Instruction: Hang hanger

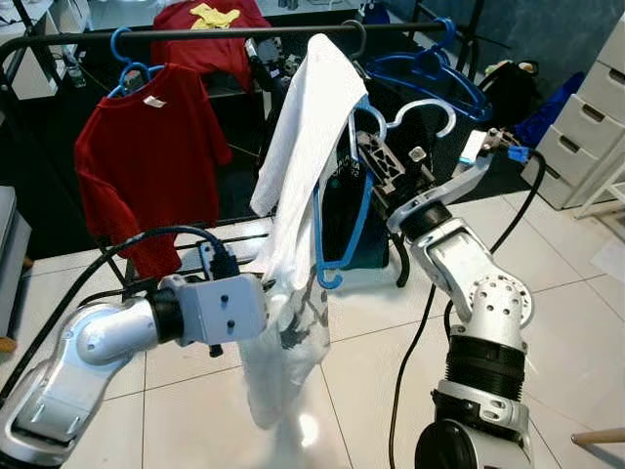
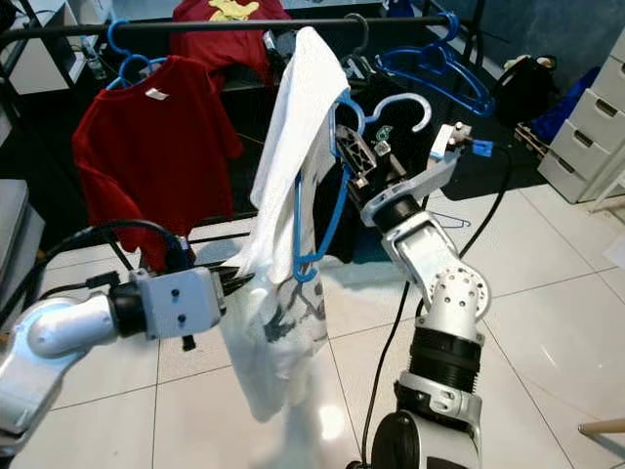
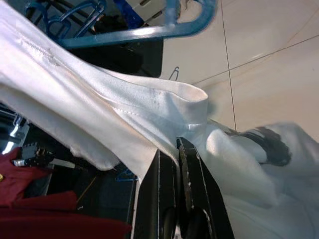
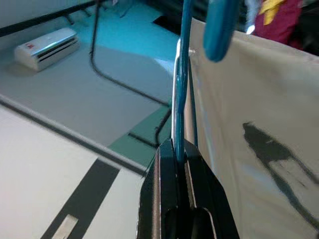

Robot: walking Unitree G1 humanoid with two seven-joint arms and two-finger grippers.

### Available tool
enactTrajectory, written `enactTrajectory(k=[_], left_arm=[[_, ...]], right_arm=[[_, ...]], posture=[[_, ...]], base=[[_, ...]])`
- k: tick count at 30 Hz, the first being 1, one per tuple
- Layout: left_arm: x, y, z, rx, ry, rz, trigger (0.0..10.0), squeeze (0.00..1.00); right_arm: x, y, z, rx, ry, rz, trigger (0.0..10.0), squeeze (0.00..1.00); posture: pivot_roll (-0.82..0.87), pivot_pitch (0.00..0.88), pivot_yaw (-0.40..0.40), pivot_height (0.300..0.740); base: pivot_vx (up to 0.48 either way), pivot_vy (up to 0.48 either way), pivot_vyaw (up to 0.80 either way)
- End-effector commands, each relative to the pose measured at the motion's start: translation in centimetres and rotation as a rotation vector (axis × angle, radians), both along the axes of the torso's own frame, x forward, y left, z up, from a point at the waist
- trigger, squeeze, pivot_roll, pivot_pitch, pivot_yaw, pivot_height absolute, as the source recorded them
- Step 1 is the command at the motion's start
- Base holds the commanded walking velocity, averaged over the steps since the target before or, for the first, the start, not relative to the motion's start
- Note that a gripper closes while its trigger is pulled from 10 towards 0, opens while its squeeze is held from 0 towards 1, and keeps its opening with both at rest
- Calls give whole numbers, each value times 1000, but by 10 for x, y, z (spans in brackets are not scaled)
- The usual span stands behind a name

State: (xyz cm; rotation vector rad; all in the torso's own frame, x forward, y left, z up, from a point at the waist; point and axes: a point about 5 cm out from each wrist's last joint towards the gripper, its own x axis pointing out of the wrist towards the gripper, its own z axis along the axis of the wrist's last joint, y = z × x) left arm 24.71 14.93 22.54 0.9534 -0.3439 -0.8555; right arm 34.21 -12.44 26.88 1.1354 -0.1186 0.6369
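White cloth, a shirt [image 1: 298,195], drapes over a blue hanger [image 1: 344,210] that the right gripper [image 1: 374,161] pinches by its rod, fingers closed on the plastic, just below the black clothes rail [image 1: 195,35]. Down at the shirt's lower part the left gripper [image 3: 178,149] is clamped on a fold of the fabric. On the rail's left end a red shirt [image 1: 146,156] hangs from its own blue hanger.
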Motion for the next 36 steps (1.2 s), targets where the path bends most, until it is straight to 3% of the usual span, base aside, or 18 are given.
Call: enactTrajectory(k=[1, 7, 11, 14, 17, 22, 26, 27, 28, 31, 36], left_arm=[[-4, 4, 1, 27, 0, -12, 10000, 0], [-8, -7, 4, -19, -1, -50, 10000, 0], [-16, -34, 7, -113, 22, -157, 10000, 0], [-19, -41, 7, -134, 40, -191, 10000, 0], [-29, -60, 5, -186, 97, -285, 10000, 0], [-34, -75, 1, -200, 123, -338, 10000, 0], [-33, -77, 2, -199, 119, -337, 10000, 0], [-29, -77, 3, -193, 104, -315, 10000, 0], [-29, -77, 3, -193, 104, -315, 10000, 0], [-14, -73, 6, -166, 73, -214, 10000, 0], [-5, -74, 4, -154, 75, -139, 10000, 0]], right_arm=[[2, -8, 6, 27, -11, -54, 10000, 0], [6, -12, 6, 35, 6, -97, 10000, 0], [8, -15, 7, 33, 3, -127, 10000, 0], [8, -15, 7, 31, 3, -134, 10000, 0], [8, -14, 6, 27, 0, -141, 10000, 0], [8, -12, 5, 20, -1, -137, 10000, 0], [8, -9, 4, 0, -1, -131, 10000, 0], [8, -2, -1, -95, 2, -122, 10000, 0], [8, -2, -1, -95, 2, -122, 10000, 0], [4, 23, -19, -379, 13, -73, 10000, 0], [0, 34, -26, -469, 4, -35, 10000, 0]], posture=[[-71, 160, 8, 740], [-69, 161, 5, 740], [-69, 163, 8, 740], [-68, 162, 8, 740], [-66, 162, 9, 740], [-65, 163, 11, 740], [-64, 163, 10, 740], [-66, 162, 14, 740], [-66, 162, 14, 740], [-65, 161, 14, 740], [-64, 161, 15, 740]], base=[[0, 0, 0], [0, 0, 0], [0, 0, 0], [0, 0, 0], [0, 0, 0], [0, 0, 0], [0, 0, 0], [0, 0, 0], [0, 0, 0], [0, 0, 0], [0, 0, 0]])
